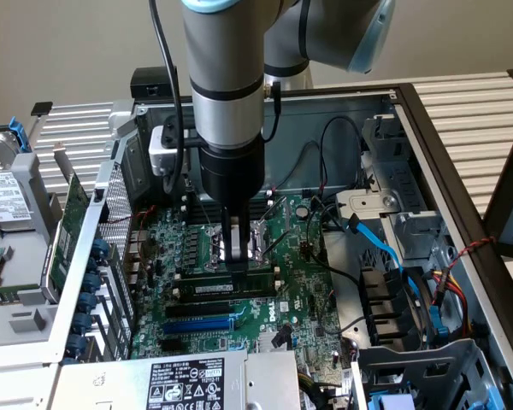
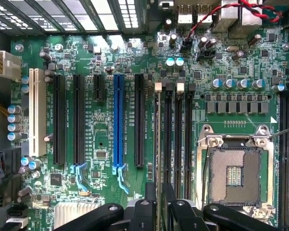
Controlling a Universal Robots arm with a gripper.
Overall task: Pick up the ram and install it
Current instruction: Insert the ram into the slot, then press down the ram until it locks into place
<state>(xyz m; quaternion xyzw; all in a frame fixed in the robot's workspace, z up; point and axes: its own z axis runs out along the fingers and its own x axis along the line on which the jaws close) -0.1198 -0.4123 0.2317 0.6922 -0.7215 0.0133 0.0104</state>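
Writing: a Dell logo was seen printed on the motherboard (image 1: 278, 314).
Ram (image 1: 227, 284): a thin green stick was seated upright in a black slot.
Gripper (image 1: 234, 256): jaws were set slightly apart astride the ram's top edge.

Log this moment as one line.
gripper: straddling the ram | the ram: edge-up in memory slot, motherboard | CPU socket: empty

Exterior: high, angled into case. Wrist: close, straight down. Shared: motherboard (image 1: 239, 282).
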